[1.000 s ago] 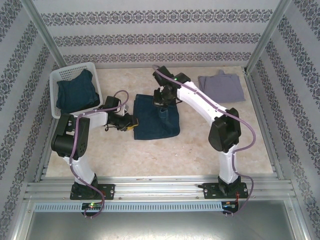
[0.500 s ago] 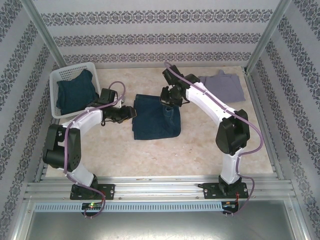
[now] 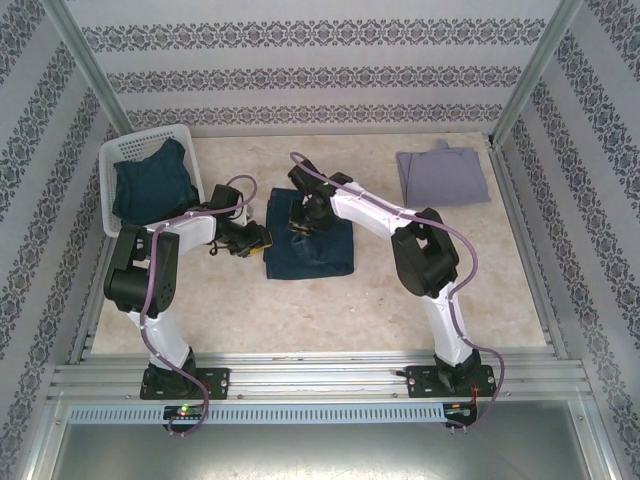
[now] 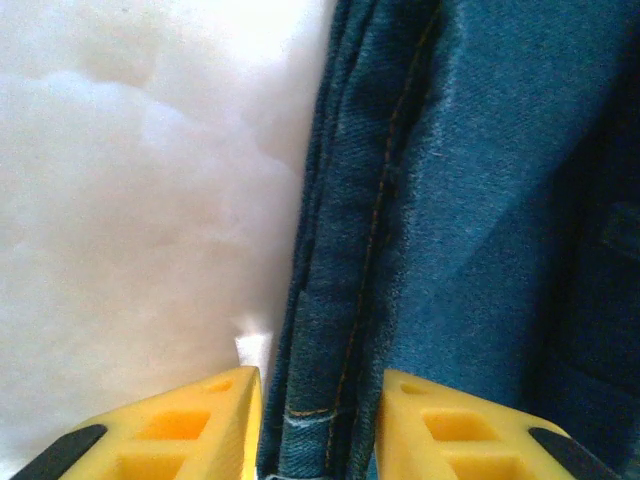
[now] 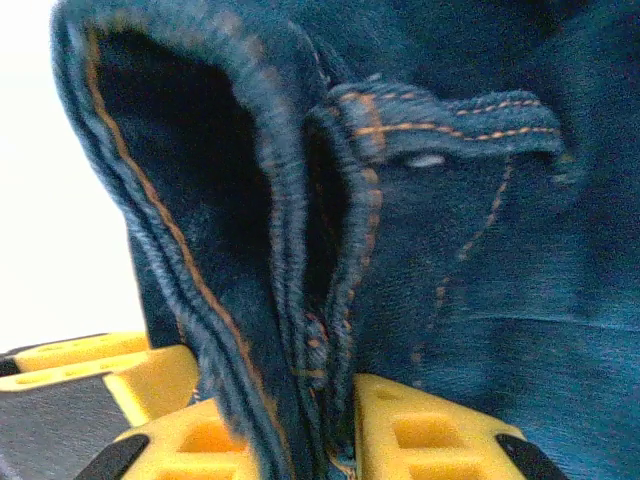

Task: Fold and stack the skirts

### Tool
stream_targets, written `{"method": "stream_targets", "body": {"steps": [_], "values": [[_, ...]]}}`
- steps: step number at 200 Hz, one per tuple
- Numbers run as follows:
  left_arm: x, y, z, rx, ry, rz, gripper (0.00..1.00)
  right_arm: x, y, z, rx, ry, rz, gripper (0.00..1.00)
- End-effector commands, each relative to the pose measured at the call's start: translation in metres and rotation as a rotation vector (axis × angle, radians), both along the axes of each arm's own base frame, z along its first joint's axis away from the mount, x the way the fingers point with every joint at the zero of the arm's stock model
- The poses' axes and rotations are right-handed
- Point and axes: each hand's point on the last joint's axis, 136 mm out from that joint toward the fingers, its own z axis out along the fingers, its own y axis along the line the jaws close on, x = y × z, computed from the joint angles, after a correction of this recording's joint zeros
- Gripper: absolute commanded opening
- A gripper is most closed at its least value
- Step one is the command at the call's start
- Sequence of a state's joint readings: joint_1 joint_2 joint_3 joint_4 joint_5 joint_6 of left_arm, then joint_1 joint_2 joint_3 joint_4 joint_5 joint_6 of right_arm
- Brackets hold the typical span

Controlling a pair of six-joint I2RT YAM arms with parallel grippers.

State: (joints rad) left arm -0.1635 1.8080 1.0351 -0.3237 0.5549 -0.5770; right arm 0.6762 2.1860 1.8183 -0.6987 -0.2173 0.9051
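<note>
A dark blue denim skirt [image 3: 315, 250] lies partly folded at the table's middle. My left gripper [image 3: 260, 242] is at its left edge, part open around the stitched hem [image 4: 330, 300], which fills the gap between the yellow fingers [image 4: 190, 420]. My right gripper [image 3: 303, 218] sits over the skirt's upper left part. Its jaws stand a little apart, and the bunched waistband [image 5: 330, 250] passes loosely between them. A light grey-lavender skirt [image 3: 443, 176] lies folded at the back right. Another dark teal skirt [image 3: 150, 182] fills the basket.
The white mesh basket [image 3: 112, 155] stands at the back left against the patterned wall. Metal frame posts rise at both back corners. Bare beige tabletop [image 3: 330, 310] stretches between the denim skirt and the arm bases.
The right gripper carried the skirt's upper right part leftward and its jaws have parted. The left gripper reached up along the left edge, then came back down to the hem.
</note>
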Motion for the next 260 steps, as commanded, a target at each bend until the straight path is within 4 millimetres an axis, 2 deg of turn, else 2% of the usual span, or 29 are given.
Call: {"method": "stream_targets", "body": {"steps": [1,21,46,61,69,74,75,76,79,99,127,144,162,172,184,196,212,227,228,233,236,239,247,260], "values": [[0.002,0.016,0.001,0.044,0.011,0.068,0.37,0.001,0.039,0.033,0.148,-0.035,0.032,0.38],[0.003,0.035,0.014,0.075,-0.004,0.146,0.41,0.003,0.044,0.062,0.226,-0.089,0.026,0.65],[0.001,0.054,0.04,0.157,-0.067,0.181,0.43,0.019,0.023,0.1,0.255,-0.226,0.005,0.69],[0.0,0.048,0.057,0.141,-0.107,0.137,0.44,0.034,-0.004,0.109,0.216,-0.301,0.007,0.72],[-0.001,0.038,0.066,0.116,-0.133,0.099,0.44,0.044,-0.017,0.11,0.207,-0.327,0.018,0.74],[-0.001,0.03,0.071,0.097,-0.147,0.076,0.45,0.048,-0.024,0.109,0.202,-0.339,0.026,0.84],[-0.001,0.028,0.071,0.091,-0.148,0.071,0.45,0.049,-0.025,0.109,0.198,-0.345,0.033,0.92],[-0.001,0.027,0.072,0.086,-0.152,0.067,0.46,0.051,-0.027,0.108,0.195,-0.347,0.034,0.95],[-0.002,0.022,0.075,0.074,-0.157,0.056,0.47,0.055,-0.032,0.107,0.191,-0.354,0.039,0.97],[-0.003,-0.013,0.091,-0.024,-0.195,-0.014,0.49,0.079,-0.051,0.092,0.214,-0.386,0.091,0.98],[0.0,-0.083,0.122,-0.222,-0.264,-0.11,0.45,0.1,-0.033,0.071,0.375,-0.31,0.219,0.98],[0.003,-0.12,0.129,-0.323,-0.286,-0.136,0.44,0.108,-0.02,0.057,0.405,-0.263,0.275,0.98],[0.008,-0.14,0.113,-0.351,-0.256,-0.119,0.41,0.12,-0.017,0.036,0.378,-0.232,0.263,0.98],[0.008,-0.143,0.094,-0.345,-0.206,-0.101,0.39,0.124,-0.019,0.026,0.361,-0.217,0.246,0.98],[0.005,-0.137,0.062,-0.285,-0.127,-0.072,0.39,0.127,-0.03,0.008,0.301,-0.181,0.187,0.98],[-0.002,-0.116,0.029,-0.153,-0.049,-0.05,0.38,0.123,-0.049,-0.009,0.206,-0.128,0.098,0.97],[-0.005,-0.084,0.001,0.007,0.01,-0.046,0.39,0.102,-0.073,-0.025,0.119,-0.052,-0.02,0.97],[0.001,-0.062,-0.008,0.066,0.005,-0.054,0.39,0.076,-0.084,-0.028,0.15,-0.016,-0.132,0.97],[0.001,-0.062,-0.008,0.068,0.005,-0.056,0.4,0.069,-0.087,-0.035,0.144,0.001,-0.142,0.97],[0.005,-0.055,-0.01,0.086,-0.003,-0.062,0.4,0.06,-0.09,-0.036,0.16,0.006,-0.191,0.98],[0.007,-0.053,-0.011,0.095,-0.009,-0.069,0.4,0.057,-0.091,-0.029,0.179,-0.012,-0.221,0.97],[0.011,-0.049,-0.011,0.107,-0.017,-0.07,0.4,0.049,-0.093,-0.033,0.187,-0.004,-0.251,0.98],[0.019,-0.041,-0.012,0.136,-0.023,-0.086,0.4,0.034,-0.095,-0.027,0.227,-0.029,-0.326,0.98],[0.032,-0.04,-0.005,0.15,-0.037,-0.126,0.4,0.015,-0.093,-0.008,0.297,-0.101,-0.423,0.98]]}}
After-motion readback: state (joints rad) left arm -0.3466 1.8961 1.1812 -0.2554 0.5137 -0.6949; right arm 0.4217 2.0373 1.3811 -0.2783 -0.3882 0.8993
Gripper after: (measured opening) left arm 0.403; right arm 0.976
